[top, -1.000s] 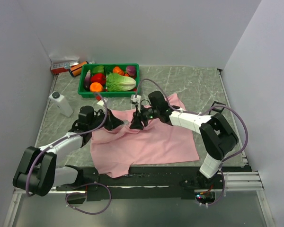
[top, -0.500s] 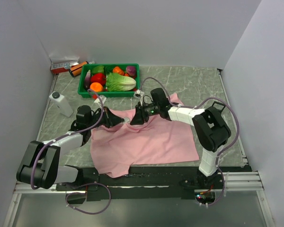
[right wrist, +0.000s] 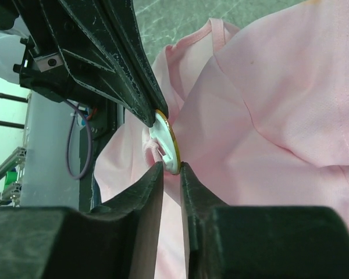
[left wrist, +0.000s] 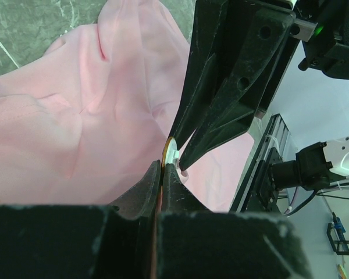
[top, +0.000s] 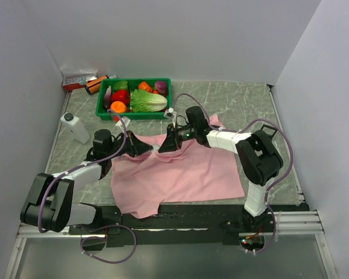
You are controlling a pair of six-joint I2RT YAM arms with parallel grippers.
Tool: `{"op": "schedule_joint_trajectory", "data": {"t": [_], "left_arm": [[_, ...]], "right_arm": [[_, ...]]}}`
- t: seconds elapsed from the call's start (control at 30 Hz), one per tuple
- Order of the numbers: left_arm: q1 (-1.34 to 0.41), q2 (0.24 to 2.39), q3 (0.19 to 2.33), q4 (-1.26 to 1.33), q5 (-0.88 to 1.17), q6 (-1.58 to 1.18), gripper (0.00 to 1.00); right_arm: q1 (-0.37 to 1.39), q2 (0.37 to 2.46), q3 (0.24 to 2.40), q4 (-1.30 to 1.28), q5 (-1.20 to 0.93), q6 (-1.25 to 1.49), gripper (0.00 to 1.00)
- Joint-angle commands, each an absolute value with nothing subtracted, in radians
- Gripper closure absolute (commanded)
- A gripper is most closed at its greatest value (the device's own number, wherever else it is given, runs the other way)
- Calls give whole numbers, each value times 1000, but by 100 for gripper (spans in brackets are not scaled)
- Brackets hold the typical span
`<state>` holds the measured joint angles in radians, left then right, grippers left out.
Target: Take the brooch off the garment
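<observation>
Plain pink garment, white gold-rimmed brooch, black fingers, grey-green veined table.

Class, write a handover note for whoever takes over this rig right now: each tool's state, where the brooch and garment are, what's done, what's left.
Left tool: shut on the brooch rim.
Right tool: closing on its opposite edge.
Garment: spread on the table, cloth bunched up at the brooch.
Done: brooch gripped from one side.
To do: free it from the cloth and draw it clear. Whether the pin is undone cannot be seen.
</observation>
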<state>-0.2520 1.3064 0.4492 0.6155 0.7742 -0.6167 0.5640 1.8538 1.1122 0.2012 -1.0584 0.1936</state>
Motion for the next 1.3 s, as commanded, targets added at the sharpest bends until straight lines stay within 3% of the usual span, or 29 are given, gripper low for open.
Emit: {"op": "schedule_joint_trajectory", "data": {"t": [0.0,0.2,0.57,0.93,1.03,1.1,1.17,1.2,1.23,1.27], "left_arm": [[-249,1316,479,678,790,-630,99],[-247,1321,482,683,792,-637,99],[-245,1338,483,703,808,-650,99],[-245,1351,480,693,796,-647,99],[-244,1356,477,701,790,-658,99],[-242,1361,485,680,782,-647,99],[-242,1358,497,634,773,-617,91],[-241,1356,508,621,784,-605,80],[-239,1353,514,606,794,-592,60],[-238,1350,521,589,802,-572,53]], "right_arm": [[568,1856,1138,244,-1124,193,78],[575,1875,1160,268,-1144,216,85],[578,1888,1157,340,-1147,288,86],[581,1894,1151,396,-1173,348,81],[581,1894,1150,408,-1192,354,87],[583,1891,1146,416,-1198,351,100],[578,1881,1132,431,-1195,368,100],[574,1876,1132,420,-1196,348,100],[572,1859,1137,398,-1195,327,100],[568,1853,1144,327,-1195,301,100]]}}
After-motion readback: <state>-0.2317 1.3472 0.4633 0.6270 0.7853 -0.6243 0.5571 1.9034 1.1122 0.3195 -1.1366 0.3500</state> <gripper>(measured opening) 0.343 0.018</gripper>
